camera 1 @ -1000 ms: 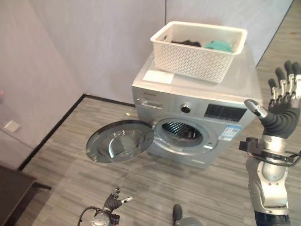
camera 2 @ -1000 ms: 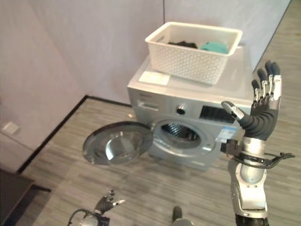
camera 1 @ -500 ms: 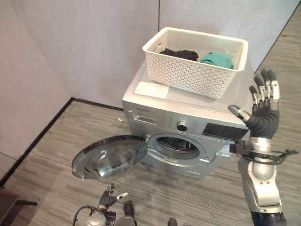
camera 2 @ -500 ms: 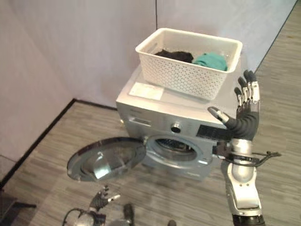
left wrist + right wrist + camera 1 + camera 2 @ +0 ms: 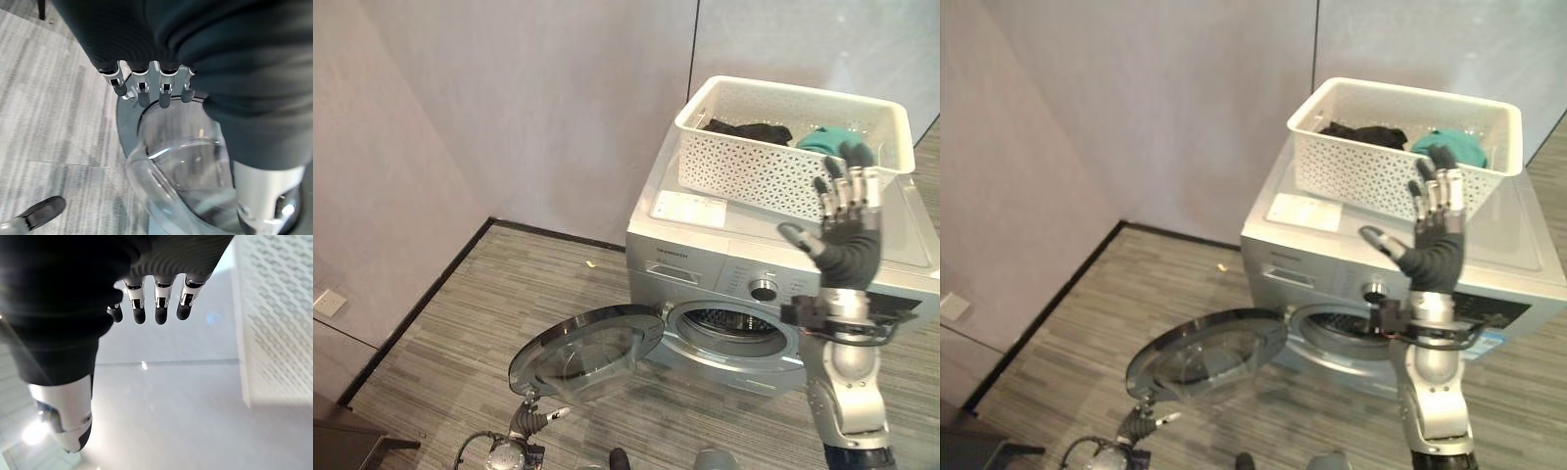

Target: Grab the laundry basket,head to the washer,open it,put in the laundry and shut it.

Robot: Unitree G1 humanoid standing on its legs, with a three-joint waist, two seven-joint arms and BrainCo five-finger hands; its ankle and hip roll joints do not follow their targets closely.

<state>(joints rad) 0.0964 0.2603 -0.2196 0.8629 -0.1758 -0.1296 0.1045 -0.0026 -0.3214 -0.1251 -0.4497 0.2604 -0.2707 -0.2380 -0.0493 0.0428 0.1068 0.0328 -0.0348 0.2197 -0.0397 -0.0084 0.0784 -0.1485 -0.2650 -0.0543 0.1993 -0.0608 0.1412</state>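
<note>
**Materials and surfaces at the washer**

The washer [image 5: 773, 274] has a smooth silver-grey body with a soft metallic shine. Its open door [image 5: 587, 352] has a grey ring around a clear, glossy bowl that gives reflections. The laundry basket [image 5: 783, 147] is white perforated plastic with a matt look. Inside it lie soft cloth pieces, one black [image 5: 749, 129] and one teal [image 5: 827, 139]. The floor [image 5: 509, 294] looks like grey wood-grain planks, matt. The walls [image 5: 509, 108] are plain, smooth and matt.

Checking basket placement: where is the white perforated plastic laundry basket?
The white perforated plastic laundry basket sits atop the silver front-loading washing machine, behind the raised right hand.
</note>
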